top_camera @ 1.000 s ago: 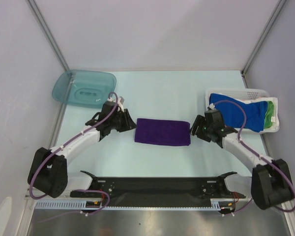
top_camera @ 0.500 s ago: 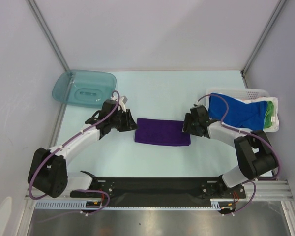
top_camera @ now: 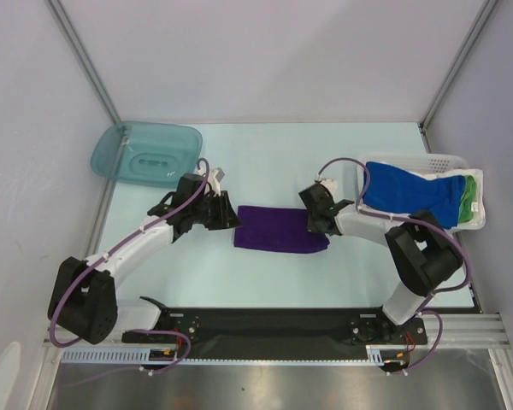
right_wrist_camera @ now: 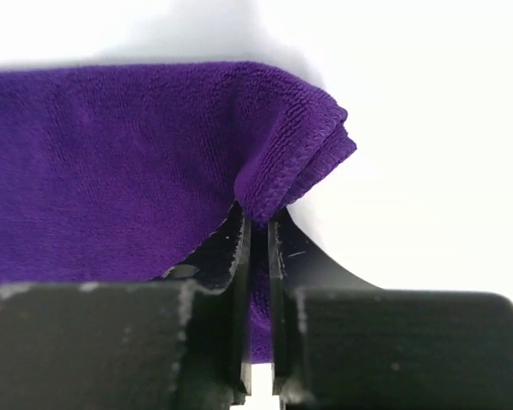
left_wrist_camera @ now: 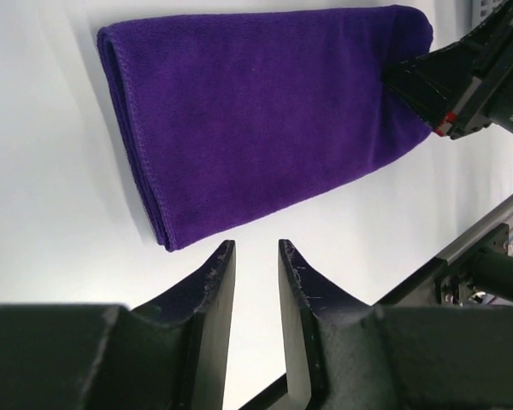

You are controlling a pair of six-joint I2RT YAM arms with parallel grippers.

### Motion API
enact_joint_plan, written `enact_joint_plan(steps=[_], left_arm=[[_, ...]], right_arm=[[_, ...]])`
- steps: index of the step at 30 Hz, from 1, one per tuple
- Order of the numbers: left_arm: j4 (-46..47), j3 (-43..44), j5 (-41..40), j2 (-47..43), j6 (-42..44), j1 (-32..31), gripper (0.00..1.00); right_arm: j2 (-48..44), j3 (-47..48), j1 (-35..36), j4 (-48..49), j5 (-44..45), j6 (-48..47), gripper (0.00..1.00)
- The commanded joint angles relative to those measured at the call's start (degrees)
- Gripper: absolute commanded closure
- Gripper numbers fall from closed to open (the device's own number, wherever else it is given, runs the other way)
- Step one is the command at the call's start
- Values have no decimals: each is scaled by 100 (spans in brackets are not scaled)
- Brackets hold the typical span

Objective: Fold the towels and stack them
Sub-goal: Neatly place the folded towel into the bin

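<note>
Overhead plus two close wrist views likely share purple towel (top_camera: 278, 229).

Bright, even, diffuse light fills every view; shadows are faint. From the wrists the pale tabletop (left_wrist_camera: 51, 171) washes out almost white. The folded dark purple fuzzy towel (right_wrist_camera: 111, 145) shows sharp pile, while the right gripper's black fingers (right_wrist_camera: 218, 256) blur softly up close.
</note>
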Motion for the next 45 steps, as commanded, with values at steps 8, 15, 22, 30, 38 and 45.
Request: enact_joint_plan(steps=[8, 15, 22, 30, 38, 45], left_arm=[[34, 6, 488, -362, 252, -32, 71], [34, -46, 637, -450, 331, -32, 73], [148, -179, 831, -564, 287, -32, 74], [183, -205, 883, -608, 287, -32, 74], [236, -231, 945, -573, 261, -32, 75], [254, -258, 963, -546, 261, -32, 75]], right_arm=[[462, 1805, 770, -2930, 2807, -48, 100], [691, 3062, 867, -4187, 4295, -302, 100], [577, 3750, 368, -4232, 4726, -1163, 100], [32, 4031, -371, -3828, 4542, -2191, 100], [-627, 4172, -960, -3397, 4332, -2807, 100], [-1163, 4164, -1593, -3073, 4042, -3168, 100]])
